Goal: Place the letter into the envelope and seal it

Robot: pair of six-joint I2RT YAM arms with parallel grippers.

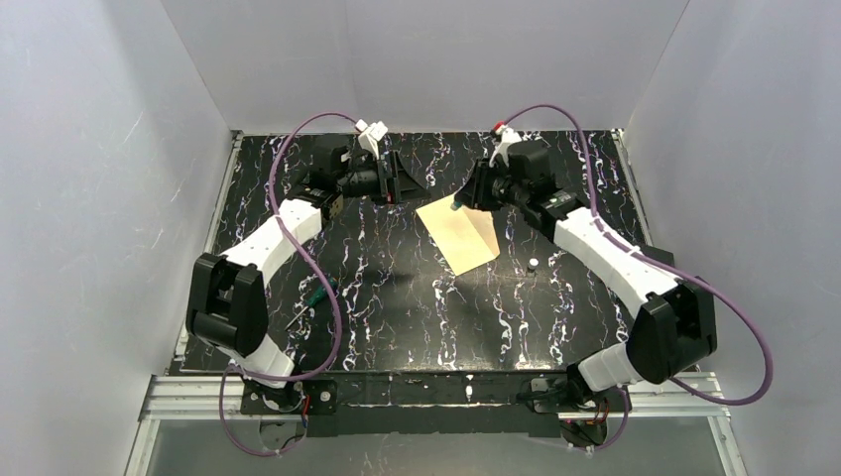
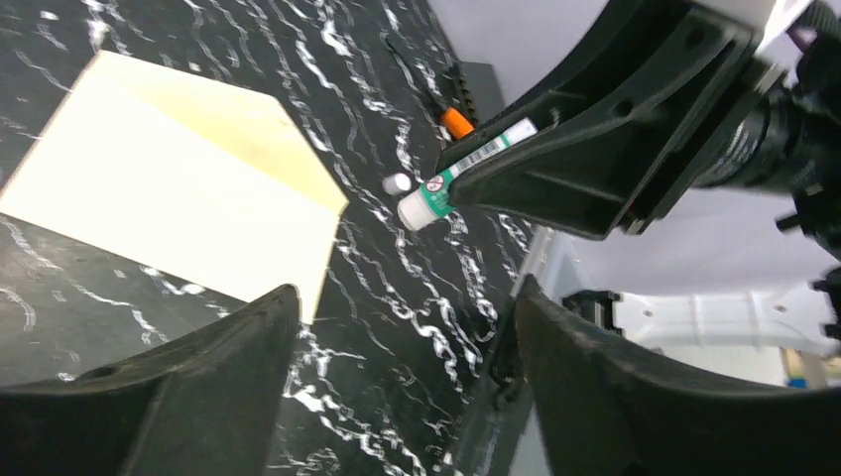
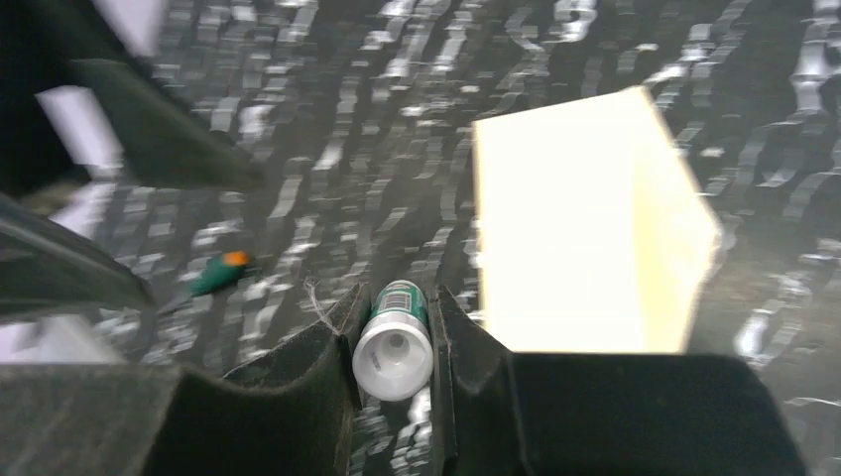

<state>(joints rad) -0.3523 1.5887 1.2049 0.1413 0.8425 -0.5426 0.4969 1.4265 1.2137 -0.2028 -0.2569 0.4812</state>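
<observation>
The left arm (image 1: 278, 233) reaches to the far middle of the counter (image 1: 417, 317), wrist turned sideways, and the left jaws stand released, spread wide with nothing between them. Opposite, the right arm (image 1: 605, 248) bends inward and high. The right jaws are clenched on a glue stick (image 3: 394, 347), a green-and-white tube with a barcode label and an uncapped white end. Its end is near the envelope's far corner in the top view. The envelope (image 2: 169, 188) lies flat near the counter's centre, between the two wrists: smooth pale paper, cream to tan, rectangular with one pointed side. The counter is glossy black veined with white. A small white cap (image 1: 533, 263) stands just right of the envelope. A green stick with an orange tip (image 3: 220, 275) lies well apart, by the left arm.
</observation>
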